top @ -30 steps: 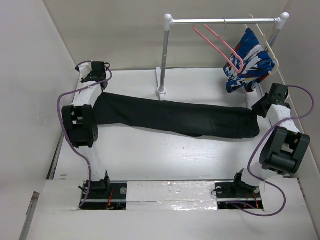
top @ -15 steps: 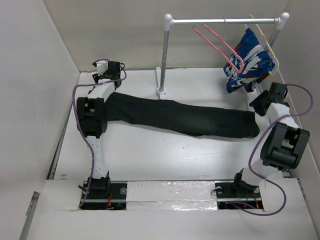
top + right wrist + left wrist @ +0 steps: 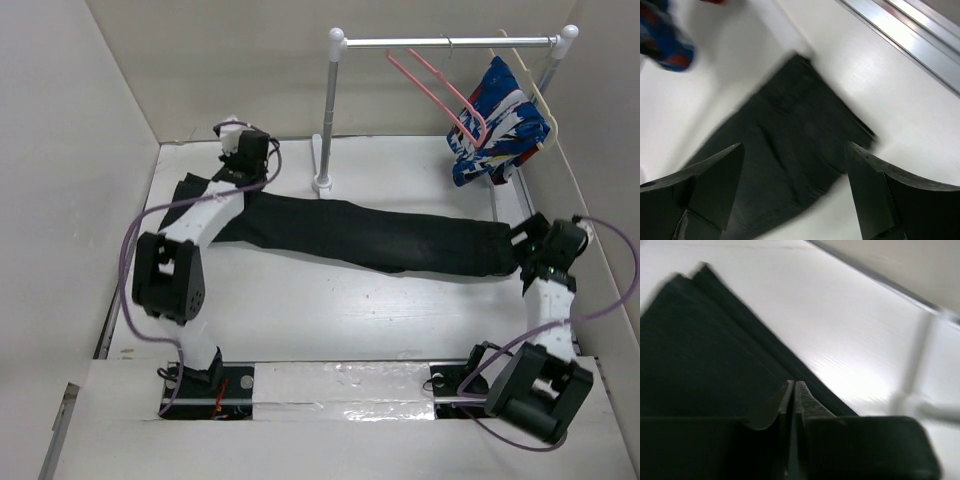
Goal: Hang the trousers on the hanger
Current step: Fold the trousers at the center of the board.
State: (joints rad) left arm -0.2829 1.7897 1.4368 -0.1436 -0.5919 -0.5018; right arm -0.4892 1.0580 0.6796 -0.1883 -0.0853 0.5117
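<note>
trousers [image 3: 370, 235] on table [image 3: 300, 305], hanger [image 3: 450, 87] on rail [image 3: 450, 42]

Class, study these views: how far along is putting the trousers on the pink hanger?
Done: the trousers lie stretched flat across the table. In hand: the right gripper is open above one end; the left gripper is shut and empty above the other. Left: everything else, since the hanger hangs bare on the rail.

One white worktop [image 3: 300, 310], one pair of black trousers [image 3: 370, 235]. Two robot arms, the left arm [image 3: 165, 275] and the right arm [image 3: 550, 300], carry one tool each: the left tool [image 3: 793, 386] and the right tool [image 3: 795, 146]. One rail [image 3: 400, 42] bears two hangers, the pink hanger [image 3: 450, 88] and the cream-white hanger [image 3: 535, 95], plus one patterned garment [image 3: 497, 125].
</note>
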